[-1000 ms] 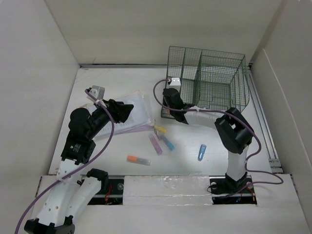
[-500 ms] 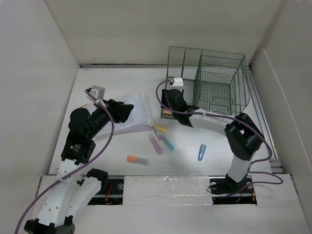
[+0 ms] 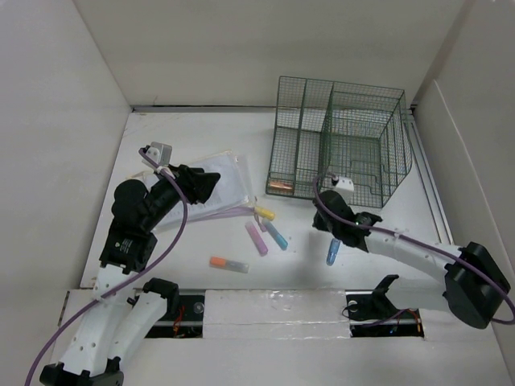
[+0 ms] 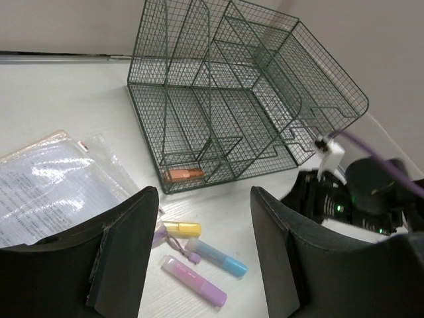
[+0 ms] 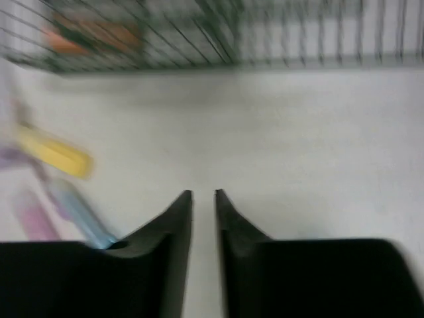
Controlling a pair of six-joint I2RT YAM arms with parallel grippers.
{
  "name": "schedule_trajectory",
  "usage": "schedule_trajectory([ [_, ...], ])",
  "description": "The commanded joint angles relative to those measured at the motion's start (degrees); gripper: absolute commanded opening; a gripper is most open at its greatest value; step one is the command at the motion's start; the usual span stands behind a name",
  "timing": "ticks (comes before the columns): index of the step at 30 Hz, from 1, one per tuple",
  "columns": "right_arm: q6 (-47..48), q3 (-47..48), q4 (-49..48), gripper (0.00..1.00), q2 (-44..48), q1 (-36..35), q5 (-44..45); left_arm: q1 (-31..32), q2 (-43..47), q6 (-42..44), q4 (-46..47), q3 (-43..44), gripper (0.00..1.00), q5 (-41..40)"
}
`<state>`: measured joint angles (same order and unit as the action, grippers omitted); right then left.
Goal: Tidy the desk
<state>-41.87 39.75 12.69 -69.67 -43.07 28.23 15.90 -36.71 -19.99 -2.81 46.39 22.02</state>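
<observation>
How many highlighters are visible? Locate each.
6. Orange highlighter in the basket; yellow highlighter, pink highlighter and blue highlighter clustered before it; second orange highlighter nearer the left arm; pale blue highlighter beside the right arm. Papers may hide more.

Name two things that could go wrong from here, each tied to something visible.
1. The right gripper has its jaws nearly shut; lowered like that onto a marker, it would likely shove it rather than grip.
2. The yellow marker, pink marker and blue marker lie bunched together, so picking one may scatter the others.
</observation>
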Motion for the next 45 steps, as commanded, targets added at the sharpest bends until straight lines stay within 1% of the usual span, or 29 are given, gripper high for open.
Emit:
schedule_trajectory([
  [1, -12.8, -5.3, 15.2, 0.33, 3.4, -0.5, -7.1, -0.4, 0.9, 0.1, 2.5, 0.1, 0.53, 0.7],
  [2, -14.1, -6.3, 16.8, 0.47, 5.3, -1.0, -8.1, -0.4, 1.0, 0.1, 2.5, 0.1, 0.53, 0.7],
  [4, -16.9, -7.8, 18.9, 0.62, 7.0, -1.6, -8.9, -0.4, 1.5, 0.2, 2.5, 0.5, 0.53, 0.5],
  [5, -16.8, -8.3, 19.0, 0.75, 8.7, -1.6, -9.7, 0.2, 1.9, 0.4, 2.5, 0.5, 0.53, 0.4],
  [6, -18.6, -8.3, 19.8, 0.75, 9.4, -1.6, -10.6, 0.2, 2.2, 0.5, 2.5, 0.6, 0.53, -0.1],
  [9, -19.7, -7.2, 22.9, 0.73, 11.6, -1.6, -8.5, 0.8, 3.7, 0.8, 2.4, 0.7, 0.53, -0.9],
  [12, -21.3, -4.5, 30.3, 0.72, 10.9, -1.6, -4.8, 0.8, 5.0, 0.1, 2.5, 0.5, 0.53, 0.5],
  [13, -21.0, -4.1, 31.2, 0.75, 10.9, -1.6, -4.9, 0.8, 5.3, 0.0, 3.8, 0.5, 0.53, 1.0],
  [16, -19.0, -0.6, 33.6, 0.76, 11.0, -0.4, -5.3, 1.3, 6.3, 0.4, 3.4, 0.5, 0.53, 0.0],
  [19, -18.2, 4.6, 38.5, 0.71, 9.0, -1.0, -0.1, 1.3, 6.5, 0.6, 3.2, 0.5, 0.54, -1.0],
  [20, -18.0, 5.2, 37.9, 0.57, 8.7, -1.0, 1.5, 1.3, 6.5, 0.6, 3.2, 0.4, 0.54, -1.1],
  [21, -15.2, 5.7, 36.4, 0.49, 8.5, -1.0, 2.4, 1.3, 6.4, 0.6, 3.3, 0.1, 0.53, -1.2],
  [22, -13.1, 6.0, 31.7, 0.34, 8.6, -1.0, 2.7, 1.3, 6.2, 0.7, 3.7, -0.1, 0.51, -0.7],
  [23, -10.7, 6.3, 28.3, 0.26, 8.6, -0.4, 2.7, 1.3, 6.0, 0.7, 3.9, -0.3, 0.5, -0.7],
  [24, -4.4, 6.7, 25.4, 0.18, 8.4, 0.5, 1.8, 1.3, 5.7, 0.8, 4.5, -0.8, 0.5, 0.6],
  [26, -0.9, 10.7, 20.6, 0.08, 6.8, 4.8, 0.8, 1.3, 3.7, 1.3, 5.9, -0.8, 0.5, 5.5],
  [27, 3.8, 12.6, 19.0, 0.07, 6.4, 6.1, -0.4, 1.3, 2.4, 1.2, 6.7, -0.6, 0.5, 7.3],
  [29, 8.5, 18.7, 13.0, 0.14, 6.6, 9.2, -2.6, 2.6, -1.1, 1.4, 6.9, 0.3, 0.5, 10.0],
  [31, 15.6, 22.2, 8.0, 0.29, 7.4, 10.5, -6.0, 3.3, -4.8, 1.6, 6.6, 2.0, 0.51, 12.4],
  [32, 17.4, 26.1, 4.5, 0.4, 7.8, 12.7, -8.4, 3.3, -6.2, 1.1, 6.8, 2.4, 0.52, 14.9],
  [34, 22.1, 30.5, 1.3, 0.49, 7.5, 14.8, -16.7, 4.2, -10.9, 0.5, 7.8, 3.4, 0.53, 15.9],
  [35, 23.1, 34.8, -1.6, 0.58, 7.2, 16.8, -19.8, 7.7, -12.8, 0.5, 7.4, 4.1, 0.54, 13.4],
  [36, 25.1, 37.6, -2.1, 0.6, 5.6, 17.6, -24.8, 11.4, -15.1, 2.6, 3.9, 7.6, 0.55, 9.7],
  [37, 25.6, 40.6, -2.1, 0.61, 4.5, 18.3, -26.6, 16.0, -20.1, 4.2, 1.2, 10.0, 0.55, 4.7],
  [38, 26.0, 43.2, -1.8, 0.62, 3.5, 18.3, -27.8, 21.4, -22.5, 5.6, -1.1, 13.2, 0.56, -5.7],
  [39, 26.9, 47.4, -2.1, 0.63, 2.7, 19.1, -31.7, 33.0, -25.1, 8.2, -3.1, 18.3, 0.56, -11.5],
  [41, 27.2, 50.2, -2.1, 0.63, 1.6, 19.8, -33.9, 43.8, -30.6, 9.6, -5.2, 21.8, 0.59, -26.2],
  [42, 27.4, 51.0, -2.3, 0.64, 1.7, 20.6, -35.7, 49.9, -31.7, 10.1, -3.3, 22.3, 0.6, -27.5],
  [45, 27.8, 50.3, -2.8, 0.64, 4.5, 23.1, -37.5, 54.3, -35.2, 10.7, 6.1, 17.2, 0.61, -24.3],
])
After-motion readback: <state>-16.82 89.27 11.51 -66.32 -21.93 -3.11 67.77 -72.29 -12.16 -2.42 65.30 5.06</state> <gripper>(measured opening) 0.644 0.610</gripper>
